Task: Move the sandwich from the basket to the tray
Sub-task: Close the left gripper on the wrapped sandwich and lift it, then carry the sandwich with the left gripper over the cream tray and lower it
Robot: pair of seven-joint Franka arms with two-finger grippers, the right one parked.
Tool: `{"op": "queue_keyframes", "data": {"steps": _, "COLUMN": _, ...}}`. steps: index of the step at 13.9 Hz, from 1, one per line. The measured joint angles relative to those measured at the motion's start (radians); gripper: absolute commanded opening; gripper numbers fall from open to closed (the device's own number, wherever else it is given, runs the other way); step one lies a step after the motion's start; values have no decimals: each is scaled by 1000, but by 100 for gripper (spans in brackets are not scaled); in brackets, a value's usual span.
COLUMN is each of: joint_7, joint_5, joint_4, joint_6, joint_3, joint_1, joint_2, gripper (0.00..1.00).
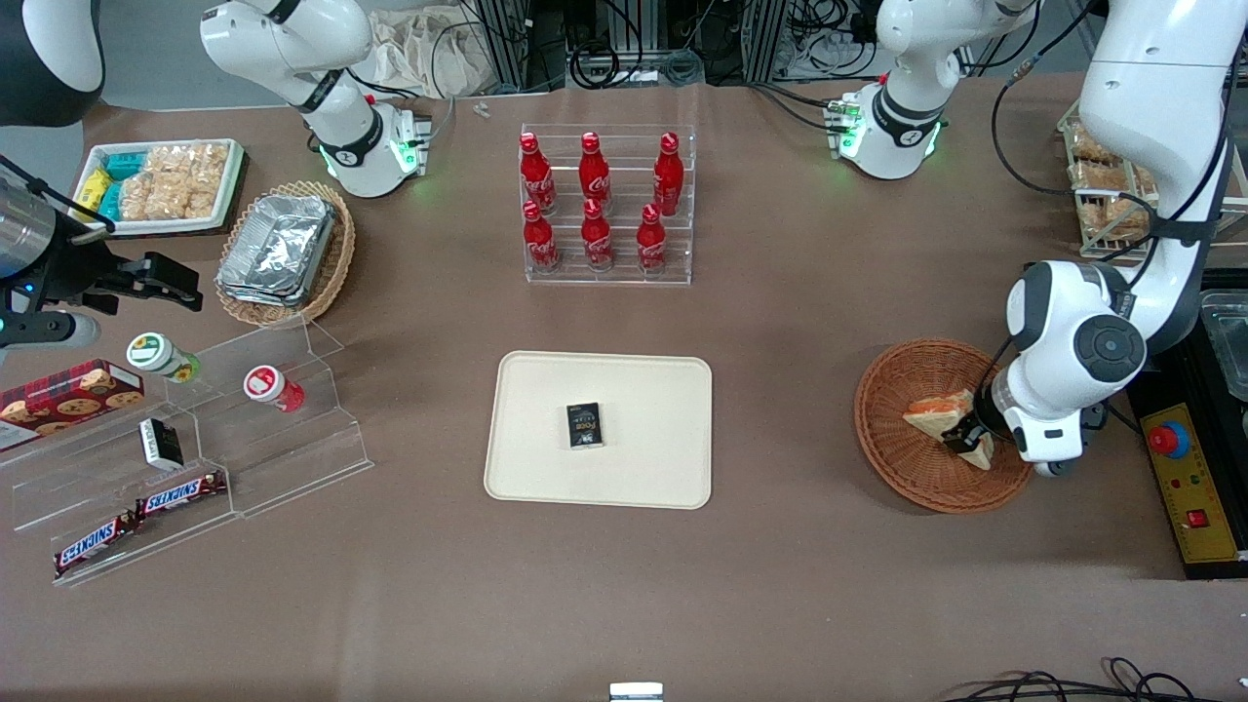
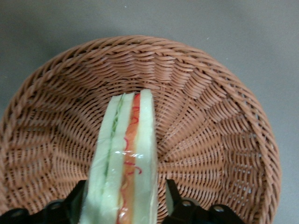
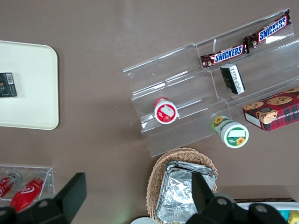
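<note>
Inside the round wicker basket (image 1: 916, 458) at the working arm's end of the table, the sandwich (image 1: 941, 412) stands on edge, its white bread and its orange and green filling wrapped in clear film, as the wrist view shows. The gripper (image 1: 970, 436) is down in the basket with a black finger (image 2: 74, 205) beside each face of the wedge, the jaws closing but not yet clamped on it. The sandwich's lower part is hidden, so whether it touches the weave cannot be told. Well apart from the basket, at mid-table, lies the cream tray (image 1: 546, 458), with a small dark box (image 1: 584, 425) lying flat near its centre. Farther from the front camera than the tray, a clear stepped rack (image 1: 608, 263) holds six red bottles (image 1: 596, 201). Toward the parked arm's end, another clear stand (image 1: 292, 439) carries two Snickers bars (image 1: 136, 517) and small tubs, near an oval basket of foil containers (image 1: 283, 249).
</note>
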Motion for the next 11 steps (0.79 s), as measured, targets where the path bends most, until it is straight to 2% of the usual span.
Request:
{"op": "queue_keyframes", "data": {"steps": 1, "joint_7": -4, "joint_5": 0, "joint_4": 1, "joint_6": 5, "joint_3": 0, "joint_1": 0, "joint_2": 5, "gripper": 6}}
{"op": "queue_keyframes", "data": {"steps": 2, "joint_7": -4, "joint_5": 0, "joint_4": 2, "joint_6": 6, "joint_3": -1, "joint_1": 0, "joint_2": 7, "gripper": 0}}
{"op": "queue_keyframes", "data": {"steps": 7, "joint_7": -3, "joint_5": 3, "joint_4": 22, "joint_6": -8, "joint_3": -12, "joint_1": -2, "joint_2": 2, "gripper": 0}}
{"op": "queue_keyframes", "data": {"steps": 9, "joint_7": 29, "joint_5": 6, "joint_4": 80, "joint_6": -139, "joint_3": -38, "joint_1": -1, "joint_2": -26, "gripper": 0}}
{"op": "queue_keyframes", "data": {"steps": 11, "joint_7": 115, "joint_5": 5, "joint_4": 181, "joint_6": -360, "joint_3": -88, "joint_1": -2, "joint_2": -73, "gripper": 0}}
